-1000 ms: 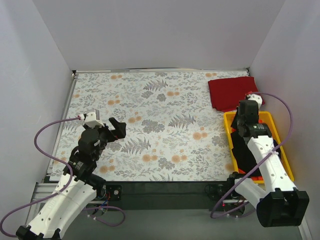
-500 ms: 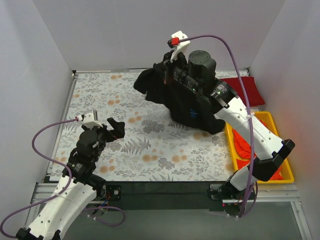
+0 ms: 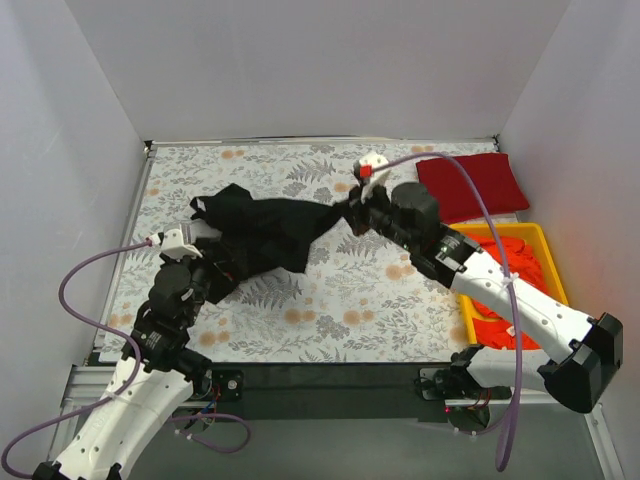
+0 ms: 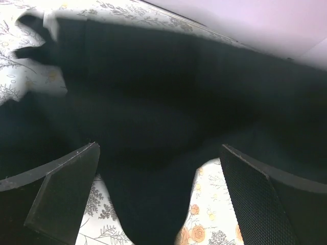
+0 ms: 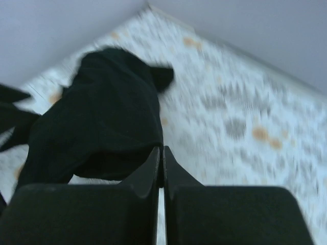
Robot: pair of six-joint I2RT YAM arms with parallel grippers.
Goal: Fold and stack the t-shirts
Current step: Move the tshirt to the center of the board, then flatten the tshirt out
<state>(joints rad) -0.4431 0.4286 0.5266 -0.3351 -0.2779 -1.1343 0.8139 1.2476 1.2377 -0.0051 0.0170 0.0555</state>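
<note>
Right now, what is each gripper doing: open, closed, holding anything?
Left gripper: open, holding nothing.
Right gripper: closed on one end of the black cloth t-shirt.

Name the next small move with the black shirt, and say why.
Probably close the left gripper on the black shirt: its jaws stand open right at the cloth, while the right gripper pinches the other end, so both could spread it flat.

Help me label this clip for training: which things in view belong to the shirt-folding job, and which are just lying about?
Part of the job:
- black t-shirt, pinched by the shut right gripper
- open left gripper, over that shirt
- folded dark red t-shirt
- orange-red t-shirts in the bin

Just there:
- yellow bin
- floral table cover
</note>
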